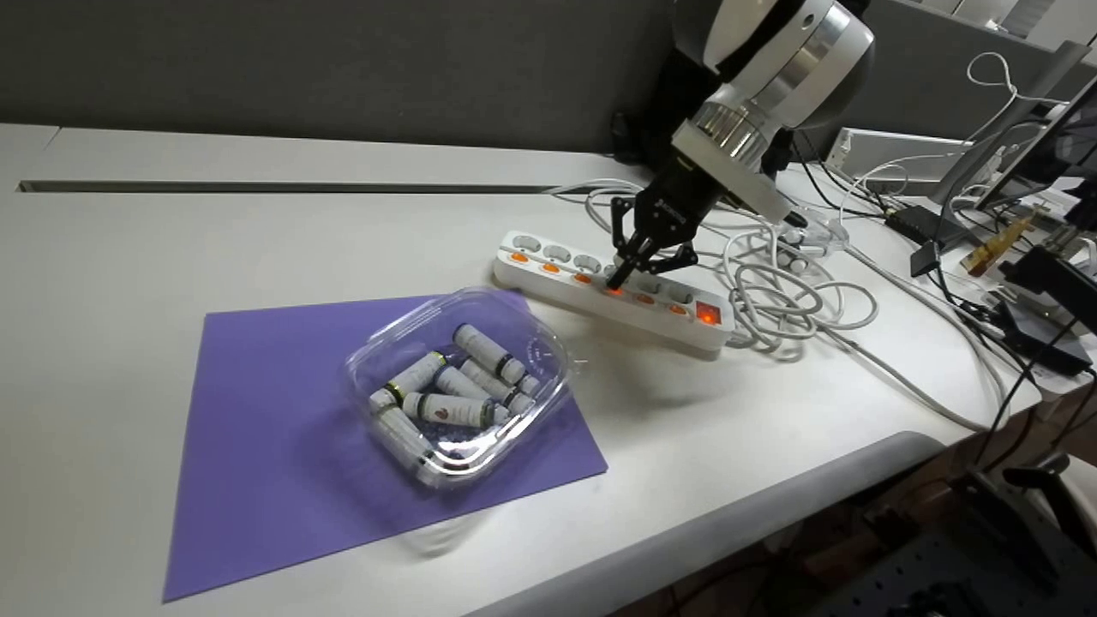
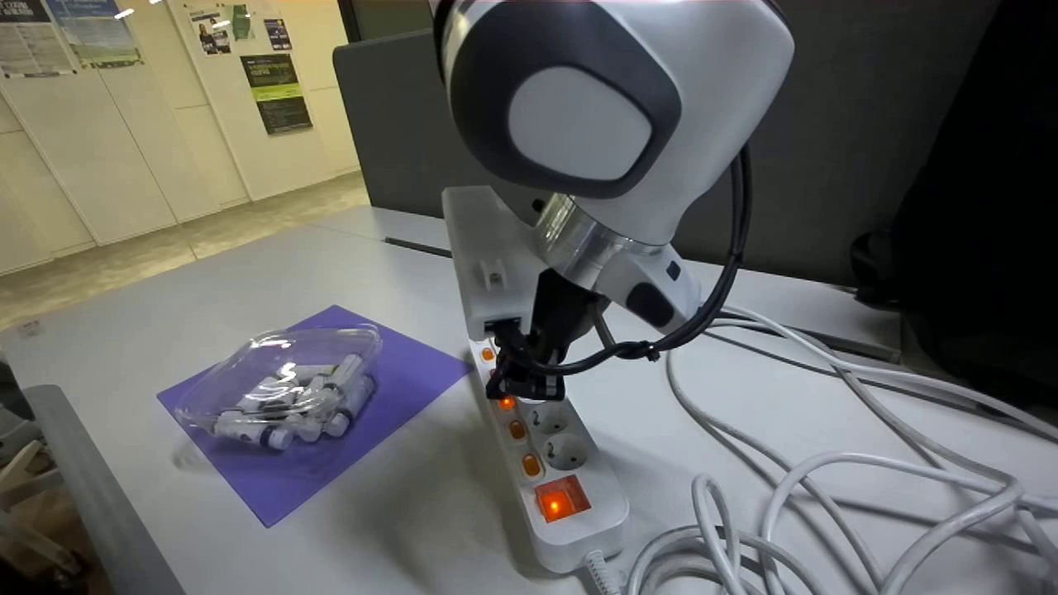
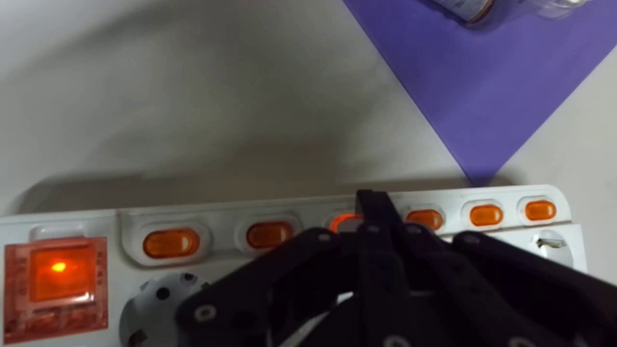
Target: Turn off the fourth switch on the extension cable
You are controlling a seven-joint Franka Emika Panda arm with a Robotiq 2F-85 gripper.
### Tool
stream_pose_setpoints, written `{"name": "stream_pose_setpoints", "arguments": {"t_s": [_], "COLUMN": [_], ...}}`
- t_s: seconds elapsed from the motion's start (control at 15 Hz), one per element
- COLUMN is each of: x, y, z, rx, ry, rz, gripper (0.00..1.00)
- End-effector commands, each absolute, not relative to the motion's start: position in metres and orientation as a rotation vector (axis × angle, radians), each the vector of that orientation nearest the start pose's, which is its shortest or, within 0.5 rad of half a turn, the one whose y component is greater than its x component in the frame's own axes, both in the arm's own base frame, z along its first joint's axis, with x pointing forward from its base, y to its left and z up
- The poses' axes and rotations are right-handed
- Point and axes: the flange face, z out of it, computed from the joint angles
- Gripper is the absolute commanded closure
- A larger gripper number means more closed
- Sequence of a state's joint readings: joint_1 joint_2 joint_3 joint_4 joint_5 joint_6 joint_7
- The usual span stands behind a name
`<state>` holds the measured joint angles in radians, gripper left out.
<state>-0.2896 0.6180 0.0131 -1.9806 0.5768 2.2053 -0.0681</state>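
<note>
The extension cable, a long white power strip, lies on the table in both exterior views and crosses the wrist view. It has a row of small orange switches and a large lit red main switch. The fourth small switch from the end away from the cord glows, also in the wrist view. The others look unlit. My gripper is shut and empty, tilted, with its tips at the glowing switch. In the wrist view the fingertips partly cover it; I cannot tell whether they press it.
A purple sheet lies beside the strip, bearing a clear plastic box of small bottles. Loose grey-white cables tangle by the strip's cord end. A dark partition stands behind the table.
</note>
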Motion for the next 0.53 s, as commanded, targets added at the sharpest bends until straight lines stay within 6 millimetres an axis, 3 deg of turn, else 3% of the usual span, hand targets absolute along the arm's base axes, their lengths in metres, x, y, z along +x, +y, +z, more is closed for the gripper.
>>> {"name": "stream_pose_setpoints", "arguments": {"t_s": [0.0,0.2,0.27,0.47], "x": [0.553,0.556,0.558,0.562], "y": [-0.129,-0.114,-0.121,-0.111], "z": [0.141,0.154,0.138,0.145], "rx": [-2.629,-2.734,-2.68,-2.72], "ry": [0.823,0.737,0.734,0.702], "rz": [0.403,0.372,0.391,0.375], "gripper": [1.0,1.0,0.99,1.0]}}
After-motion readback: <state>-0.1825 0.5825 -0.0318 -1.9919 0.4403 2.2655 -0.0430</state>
